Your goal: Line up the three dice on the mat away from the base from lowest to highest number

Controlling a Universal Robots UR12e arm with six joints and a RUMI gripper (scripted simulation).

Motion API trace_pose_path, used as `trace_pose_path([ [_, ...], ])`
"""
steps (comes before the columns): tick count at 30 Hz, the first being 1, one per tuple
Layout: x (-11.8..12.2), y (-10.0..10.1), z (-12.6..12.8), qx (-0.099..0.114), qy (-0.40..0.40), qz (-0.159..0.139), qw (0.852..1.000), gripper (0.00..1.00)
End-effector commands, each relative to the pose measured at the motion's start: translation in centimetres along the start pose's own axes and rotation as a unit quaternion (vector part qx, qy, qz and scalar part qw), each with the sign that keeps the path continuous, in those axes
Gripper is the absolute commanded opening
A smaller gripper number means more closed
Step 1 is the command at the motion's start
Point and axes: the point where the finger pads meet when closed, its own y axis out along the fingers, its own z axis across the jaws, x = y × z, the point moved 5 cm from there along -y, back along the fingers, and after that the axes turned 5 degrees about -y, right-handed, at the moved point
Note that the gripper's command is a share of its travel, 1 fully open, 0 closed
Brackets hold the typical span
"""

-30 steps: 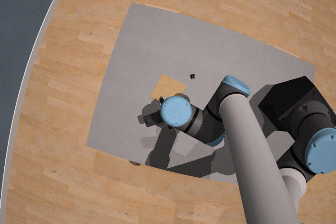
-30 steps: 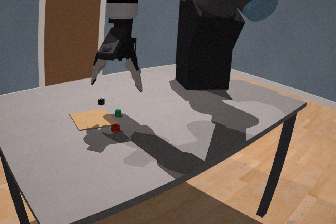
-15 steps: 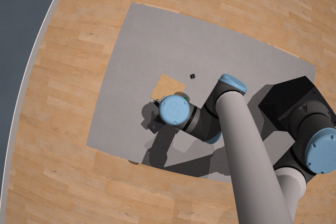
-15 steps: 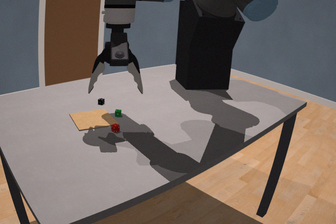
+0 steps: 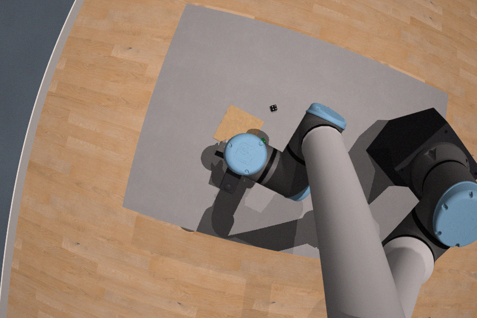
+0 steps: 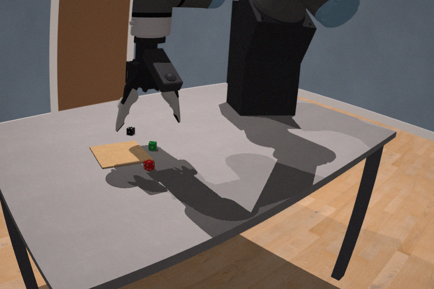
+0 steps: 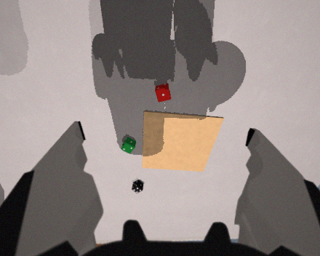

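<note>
A tan square mat (image 5: 236, 123) (image 6: 112, 154) (image 7: 186, 145) lies on the grey table (image 6: 70, 208). All three dice sit on the table, off the mat. The red die (image 6: 149, 164) (image 7: 163, 92) is just off one corner of the mat, in shadow. The green die (image 5: 263, 139) (image 6: 152, 145) (image 7: 129, 145) is close beside a mat edge. The black die (image 5: 273, 107) (image 6: 130, 131) (image 7: 137, 185) sits a little apart from the mat. My gripper (image 6: 148, 123) (image 7: 166, 126) is open and empty, hanging well above the dice and the mat edge. In the overhead view the wrist hides the red die.
The robot's black pedestal (image 5: 408, 141) (image 6: 266, 61) stands at the back of the table. The arm's links (image 5: 346, 198) reach over the table and cast wide shadows beside the mat. The table's front edge (image 6: 245, 229) drops to a wooden floor.
</note>
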Motion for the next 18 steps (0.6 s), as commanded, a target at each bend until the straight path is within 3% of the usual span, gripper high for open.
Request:
trace_pose_path([
  [1, 0.12, 0.53, -0.02, -0.001, -0.079, 0.003, 0.997, 1.00],
  [6, 0.21, 0.87, -0.08, -0.001, -0.125, 0.003, 0.992, 1.00],
  [18, 0.26, 1.05, -0.11, -0.001, -0.148, 0.003, 0.989, 1.00],
])
